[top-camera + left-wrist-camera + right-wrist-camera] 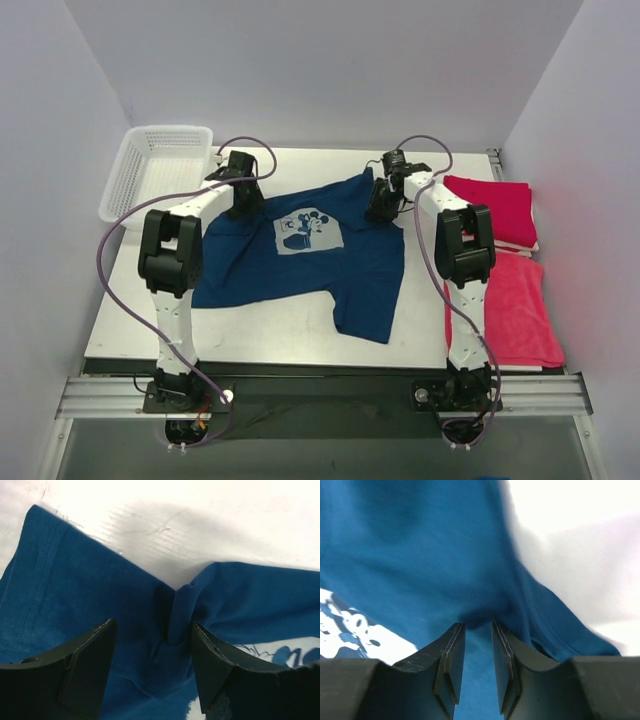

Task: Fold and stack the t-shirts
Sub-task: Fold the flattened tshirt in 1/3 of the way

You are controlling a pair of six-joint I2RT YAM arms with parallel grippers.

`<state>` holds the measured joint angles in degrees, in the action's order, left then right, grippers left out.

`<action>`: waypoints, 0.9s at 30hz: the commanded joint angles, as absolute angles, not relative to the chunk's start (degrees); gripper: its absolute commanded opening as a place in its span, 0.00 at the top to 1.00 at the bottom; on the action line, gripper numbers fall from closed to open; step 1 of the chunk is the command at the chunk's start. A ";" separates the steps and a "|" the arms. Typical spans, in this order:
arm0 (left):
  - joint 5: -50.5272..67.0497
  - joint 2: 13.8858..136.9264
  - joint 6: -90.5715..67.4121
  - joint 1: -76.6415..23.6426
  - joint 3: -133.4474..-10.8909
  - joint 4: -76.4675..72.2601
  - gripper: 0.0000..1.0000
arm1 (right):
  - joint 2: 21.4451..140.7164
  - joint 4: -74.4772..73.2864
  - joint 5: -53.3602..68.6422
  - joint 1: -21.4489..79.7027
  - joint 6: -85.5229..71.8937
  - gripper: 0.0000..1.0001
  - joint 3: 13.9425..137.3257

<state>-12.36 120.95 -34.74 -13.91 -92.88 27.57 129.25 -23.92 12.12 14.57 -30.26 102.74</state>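
Grippers: left gripper (152,625) spread wide astride navy t-shirt (75,595) ridge; right gripper (477,625) narrowly open over its fabric.

The navy t-shirt (300,265) covered the middle of the bench (260,335). It left one bare strip along the near edge between the arm bases, and another along the far edge behind the collar. The white mesh basket (160,170) blocked the far left corner, near the left claw (248,203). A ridge of navy cloth stood between that claw's spread fingers (85,665). Red t-shirts (510,305) filled the right edge beside the right arm. Cables (99,260) looped outward past both arms. Walls (50,150) closed in on the left, right and rear.
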 commanded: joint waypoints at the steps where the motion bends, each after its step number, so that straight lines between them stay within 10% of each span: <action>1: -16.08 122.43 -35.77 -13.71 -96.50 31.37 0.30 | 131.22 -33.91 11.51 11.53 -34.79 0.71 103.63; 27: -14.25 127.08 -33.58 -13.36 -104.14 33.13 0.30 | 117.69 -42.98 -5.35 8.96 -35.33 0.88 93.24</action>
